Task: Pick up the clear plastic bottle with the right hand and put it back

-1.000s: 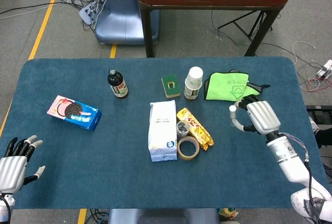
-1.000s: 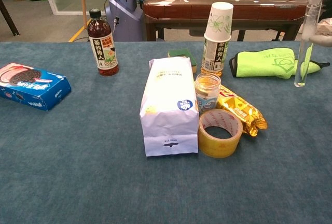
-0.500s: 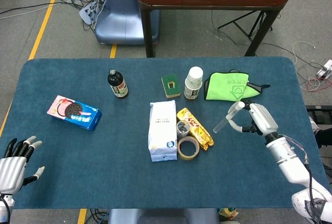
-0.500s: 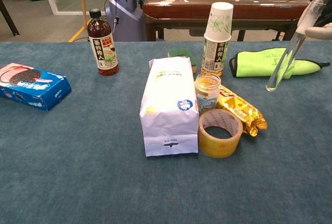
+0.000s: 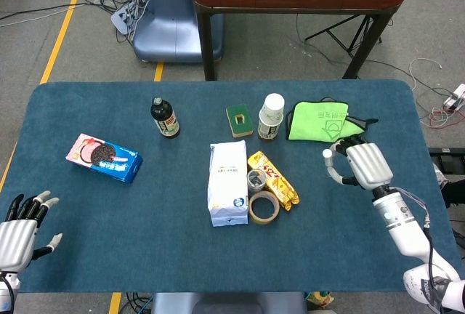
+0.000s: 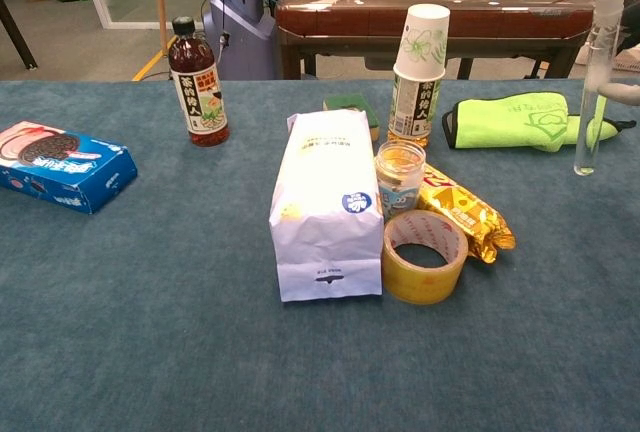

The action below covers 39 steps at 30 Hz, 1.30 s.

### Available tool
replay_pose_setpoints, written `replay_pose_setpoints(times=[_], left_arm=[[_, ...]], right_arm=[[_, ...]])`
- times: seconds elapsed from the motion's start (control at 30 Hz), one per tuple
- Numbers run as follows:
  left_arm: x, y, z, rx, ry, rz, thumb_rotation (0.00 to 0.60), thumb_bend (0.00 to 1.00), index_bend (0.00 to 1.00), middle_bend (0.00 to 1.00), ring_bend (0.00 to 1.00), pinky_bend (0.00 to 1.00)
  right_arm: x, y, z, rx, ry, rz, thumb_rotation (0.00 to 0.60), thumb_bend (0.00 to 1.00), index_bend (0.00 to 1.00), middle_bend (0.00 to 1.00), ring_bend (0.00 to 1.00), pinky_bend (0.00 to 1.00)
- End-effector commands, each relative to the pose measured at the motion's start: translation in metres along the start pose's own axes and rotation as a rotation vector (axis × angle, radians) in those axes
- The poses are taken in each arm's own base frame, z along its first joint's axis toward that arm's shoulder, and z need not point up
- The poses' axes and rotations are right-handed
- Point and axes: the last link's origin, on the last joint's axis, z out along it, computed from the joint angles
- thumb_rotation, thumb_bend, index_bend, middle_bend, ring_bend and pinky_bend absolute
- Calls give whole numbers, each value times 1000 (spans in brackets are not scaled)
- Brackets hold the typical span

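Note:
The clear plastic bottle (image 6: 594, 82) is slim with a white cap (image 5: 327, 153). It stands upright at the table's right side, in front of the green cloth (image 5: 317, 121). Its base is at or just above the blue tabletop; I cannot tell which. My right hand (image 5: 363, 165) grips it from the right, fingers curled around its body, and only the hand's edge (image 6: 629, 93) shows in the chest view. My left hand (image 5: 19, 231) hovers over the near left corner, fingers spread, holding nothing.
In the middle lie a white paper bag (image 5: 227, 182), a tape roll (image 5: 263, 206), a small jar (image 6: 400, 176) and a yellow snack pack (image 5: 273, 177). Behind stand a cup-topped bottle (image 5: 271, 116), a green sponge (image 5: 238, 120) and a dark tea bottle (image 5: 165, 117). A cookie box (image 5: 104, 158) lies left.
Half a second ago the bottle leaned with its base swung out to the left; now my right hand has brought it back upright, a little further right.

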Motion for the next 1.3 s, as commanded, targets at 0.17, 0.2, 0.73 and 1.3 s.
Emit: replay_pose_setpoints(times=[0.17, 0.2, 0.73, 1.3], left_arm=[[0, 0, 0, -2, 0, -1, 600, 267, 208, 117, 108, 4], [-1, 1, 1, -3, 0, -1, 600, 267, 208, 117, 108, 4], [0, 2, 2, -5, -2, 3, 600, 267, 208, 117, 108, 4], [0, 3, 1, -7, -4, 0, 600, 267, 208, 117, 108, 4]], right_arm=[[5, -2, -3, 56, -47, 413, 600, 588, 635, 442, 288, 210], [5, 0, -2, 56, -29, 351, 600, 588, 635, 442, 288, 210], [-7, 10, 3, -10, 129, 89, 600, 588, 641, 442, 288, 210], [-2, -26, 7, 103, 41, 501, 600, 588, 641, 442, 288, 211]])
